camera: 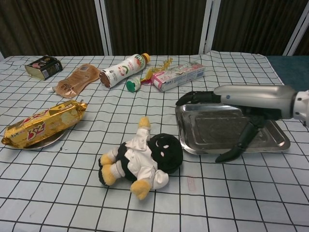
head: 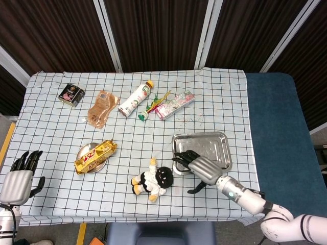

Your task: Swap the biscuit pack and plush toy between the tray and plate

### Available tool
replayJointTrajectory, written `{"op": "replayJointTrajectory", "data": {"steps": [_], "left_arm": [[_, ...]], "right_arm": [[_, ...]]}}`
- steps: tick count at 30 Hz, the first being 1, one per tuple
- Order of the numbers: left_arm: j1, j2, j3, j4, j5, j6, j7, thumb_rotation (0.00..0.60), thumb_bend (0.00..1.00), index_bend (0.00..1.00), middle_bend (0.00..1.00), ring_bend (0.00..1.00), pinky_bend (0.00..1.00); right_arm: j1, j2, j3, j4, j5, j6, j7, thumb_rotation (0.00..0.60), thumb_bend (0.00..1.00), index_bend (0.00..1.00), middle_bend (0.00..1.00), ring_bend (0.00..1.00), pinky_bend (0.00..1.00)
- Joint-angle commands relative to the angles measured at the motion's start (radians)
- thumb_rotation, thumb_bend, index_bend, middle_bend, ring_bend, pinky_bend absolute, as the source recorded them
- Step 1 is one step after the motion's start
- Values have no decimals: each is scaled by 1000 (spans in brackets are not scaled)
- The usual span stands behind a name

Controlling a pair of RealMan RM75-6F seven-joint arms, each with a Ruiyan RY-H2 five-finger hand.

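Tray (head: 214, 145), bare, right of centre on the checked cloth (head: 225, 97). Right hand (head: 193, 165) above the tray's near-left corner, fingers spread, holding nothing. Left hand (head: 19, 177) over the table's near-left corner, fingers apart, empty. Plush toy (head: 152, 180) lying on the cloth beside the tray. Biscuit pack (head: 95, 155) across a small plate (head: 84, 151).

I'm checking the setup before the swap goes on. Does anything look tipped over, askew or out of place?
The plush toy lies on its back on the bare cloth, in neither the tray nor the plate. The biscuit pack overhangs the plate. At the back, a bottle lies on its side.
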Motion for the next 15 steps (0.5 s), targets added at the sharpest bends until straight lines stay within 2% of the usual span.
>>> {"op": "replayJointTrajectory", "data": {"steps": [1,6,15], "left_arm": [[1,1,-2,0,1,-2,-2,600,445,40,95,38,172],[1,7,-13,0,-17,-31,-16,600,445,48,106,38,173],[1,22,-29,6,-44,-73,-57,600,445,52,118,39,173]], "right_arm": [[38,-31,18,6,28,-39,-21,600,49,30,0,0,0],[157,-156,51,60,125,-153,-91,600,45,36,0,0,0],[266,-314,34,186,283,-227,-186,600,17,44,0,0,0]]}}
